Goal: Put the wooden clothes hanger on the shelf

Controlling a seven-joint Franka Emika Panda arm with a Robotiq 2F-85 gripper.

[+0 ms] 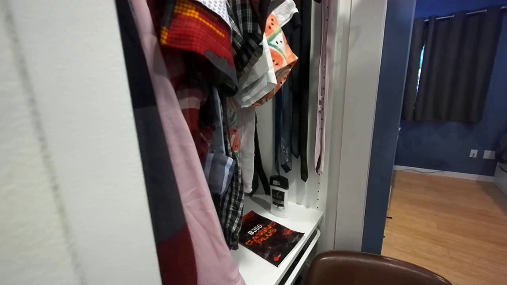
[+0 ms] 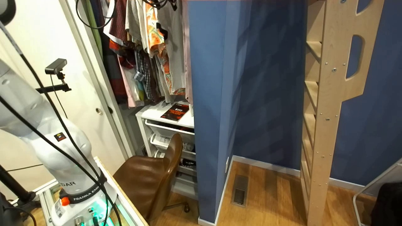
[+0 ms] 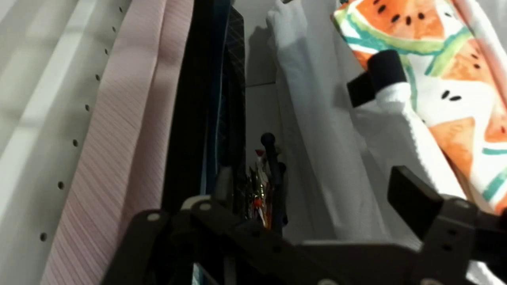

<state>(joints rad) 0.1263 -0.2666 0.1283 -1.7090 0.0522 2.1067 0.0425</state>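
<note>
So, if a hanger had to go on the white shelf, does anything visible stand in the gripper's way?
Probably: in the wrist view, a white garment shows between the fingers of the open gripper. In an exterior view, clothes hang over the shelf, which a booklet and a container partly occupy. No wooden hanger is identifiable.

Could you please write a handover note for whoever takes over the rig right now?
Gripper: the black two-finger gripper is open, facing hanging cloth garments, nothing visibly gripped.
Things: no wooden clothes hanger can be made out; the flat white shelf, likely the target, bears a black-and-red booklet.
Done: no placed hanger shows on the visible shelf.
Left: find the hanger, grip it, place it there.
</note>
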